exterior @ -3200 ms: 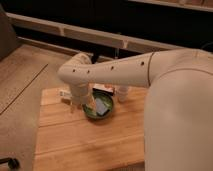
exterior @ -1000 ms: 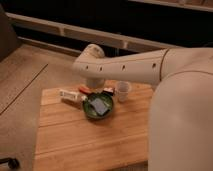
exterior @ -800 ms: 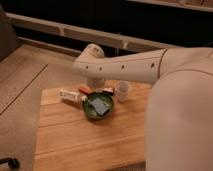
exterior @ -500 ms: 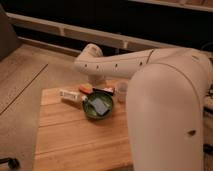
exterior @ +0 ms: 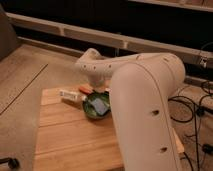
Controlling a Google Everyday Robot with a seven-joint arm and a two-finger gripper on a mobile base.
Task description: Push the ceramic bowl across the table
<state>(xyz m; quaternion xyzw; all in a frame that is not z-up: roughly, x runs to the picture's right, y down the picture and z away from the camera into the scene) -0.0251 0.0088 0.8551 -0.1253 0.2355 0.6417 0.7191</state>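
Observation:
The ceramic bowl (exterior: 96, 106) is small, round and dark green, with a pale blue patch inside. It sits on the wooden table (exterior: 65, 135), towards the far edge and slightly left of the middle. My white arm (exterior: 145, 100) comes in from the right and bends down at the far side of the bowl. The gripper (exterior: 98, 90) is at the bowl's far rim, mostly hidden by the arm's end. I cannot tell whether it touches the bowl.
A white flat packet (exterior: 70, 94) and a small orange item (exterior: 85, 90) lie just left of and behind the bowl. The big arm link covers the table's right part. Floor lies to the left, cables (exterior: 197, 107) to the right, a dark ledge behind.
The arm's big link has swung left and now covers the table's right side and the white cup. The bowl has stayed about where it was.

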